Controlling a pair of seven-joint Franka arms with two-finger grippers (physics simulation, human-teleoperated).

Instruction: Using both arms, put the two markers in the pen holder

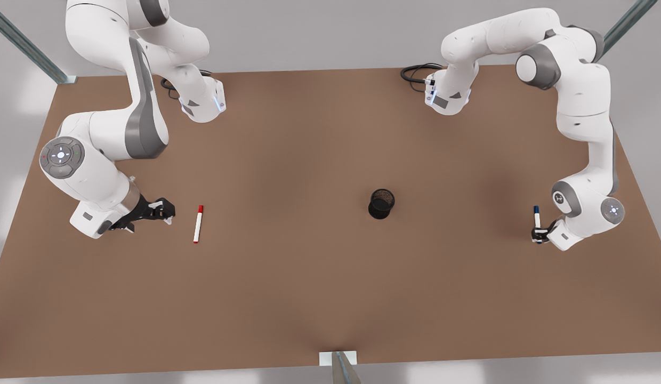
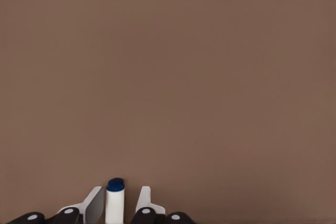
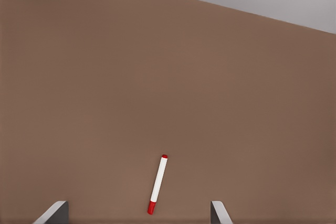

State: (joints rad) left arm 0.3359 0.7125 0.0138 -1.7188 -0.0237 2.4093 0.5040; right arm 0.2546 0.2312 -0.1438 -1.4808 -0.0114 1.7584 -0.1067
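The red-capped marker [image 1: 198, 224] lies beside the wide-spread right hand [image 1: 168, 212]; the left hand [image 1: 539, 235] is open around the blue-capped marker [image 1: 537, 216].

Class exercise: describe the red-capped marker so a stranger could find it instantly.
Start at the brown table, on the front view's left. Beside the right gripper lies the red-capped marker, flat and untouched. The blue-capped marker sits between the left gripper's jaws.

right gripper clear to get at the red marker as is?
Probably yes. The right gripper is open beside the red-capped marker, which lies flat on bare table with nothing between them. The left gripper is far off, around the blue-capped marker.
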